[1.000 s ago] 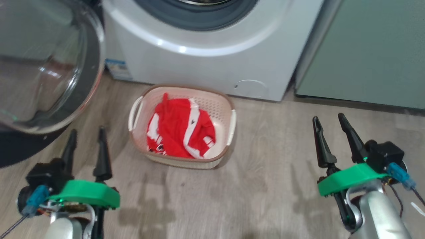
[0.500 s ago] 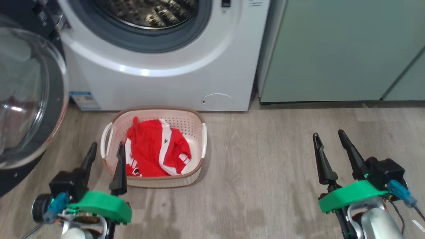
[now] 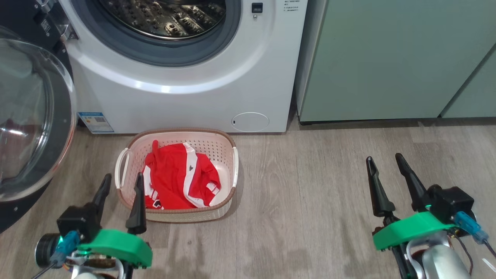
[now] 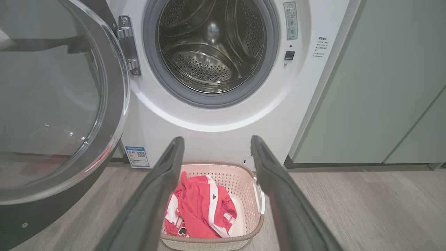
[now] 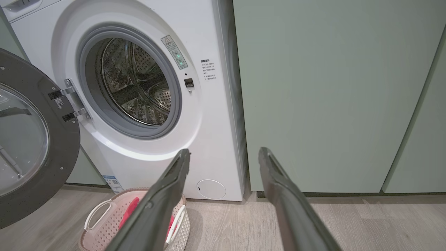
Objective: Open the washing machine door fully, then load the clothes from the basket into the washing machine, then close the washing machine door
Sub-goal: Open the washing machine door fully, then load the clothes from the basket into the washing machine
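Observation:
The white washing machine (image 3: 186,97) stands at the back left, its steel drum (image 4: 212,48) bare inside. Its round door (image 3: 27,116) is swung wide open to the left, glass bowl (image 4: 48,94) facing me. On the floor in front sits the cream basket (image 3: 226,155) holding red clothes (image 3: 176,178) with white stripes. My left gripper (image 3: 123,177) hovers open at the basket's near left corner, nothing between its fingers. My right gripper (image 3: 384,159) is open and empty over bare floor, well right of the basket.
Pale green cabinet doors (image 3: 387,58) run along the right of the washer. The open door (image 5: 31,139) juts out over the floor at the left. Wood-look floor (image 3: 310,193) spreads between the basket and my right arm.
The head camera has tilted up and turned, so more of the drum shows and the basket sits further left and lower. Both grippers stay open, roughly in the same pose.

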Available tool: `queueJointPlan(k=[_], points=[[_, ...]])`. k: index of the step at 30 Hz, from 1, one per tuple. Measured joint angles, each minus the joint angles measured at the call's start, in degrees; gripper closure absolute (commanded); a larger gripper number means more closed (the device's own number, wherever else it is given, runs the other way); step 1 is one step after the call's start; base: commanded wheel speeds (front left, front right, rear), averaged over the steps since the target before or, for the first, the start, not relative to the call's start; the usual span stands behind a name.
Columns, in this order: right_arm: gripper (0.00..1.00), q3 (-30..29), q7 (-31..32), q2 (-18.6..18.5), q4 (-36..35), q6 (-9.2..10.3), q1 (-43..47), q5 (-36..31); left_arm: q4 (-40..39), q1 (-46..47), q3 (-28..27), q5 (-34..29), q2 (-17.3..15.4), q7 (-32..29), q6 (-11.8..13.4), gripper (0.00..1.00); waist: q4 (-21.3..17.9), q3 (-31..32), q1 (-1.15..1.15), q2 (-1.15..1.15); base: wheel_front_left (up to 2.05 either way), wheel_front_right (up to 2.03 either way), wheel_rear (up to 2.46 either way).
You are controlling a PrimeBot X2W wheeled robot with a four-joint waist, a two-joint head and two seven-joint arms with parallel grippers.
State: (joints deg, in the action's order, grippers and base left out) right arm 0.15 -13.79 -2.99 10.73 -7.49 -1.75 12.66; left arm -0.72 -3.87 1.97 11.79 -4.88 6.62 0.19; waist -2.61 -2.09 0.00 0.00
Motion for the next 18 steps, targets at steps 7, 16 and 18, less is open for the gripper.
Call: queueJointPlan(k=[7, 16, 18], points=[[0.00, -0.07, 0.00, 0.01, 0.05, 0.00, 0.00, 0.00, 0.57, 0.09, 0.01, 0.68, -0.27, 0.00, 0.00, 0.00, 0.05, 0.01, 0.00, 0.00, 0.00, 0.00, 0.00], [0.00, -0.16, 0.00, 0.01, 0.13, 0.00, 0.00, 0.01, 1.11, 0.21, 0.46, 0.81, -0.55, 0.01, 0.05, 0.00, -0.16, -0.24, 0.00, 0.00, 0.00, 0.00, 0.00], [0.00, -0.16, 0.00, 0.01, 0.14, 0.00, -0.01, 0.02, 1.11, 0.21, 0.62, 0.85, -0.73, -0.01, 0.03, 0.00, -0.21, -0.38, 0.00, 0.00, 0.00, 0.00, 0.00]])
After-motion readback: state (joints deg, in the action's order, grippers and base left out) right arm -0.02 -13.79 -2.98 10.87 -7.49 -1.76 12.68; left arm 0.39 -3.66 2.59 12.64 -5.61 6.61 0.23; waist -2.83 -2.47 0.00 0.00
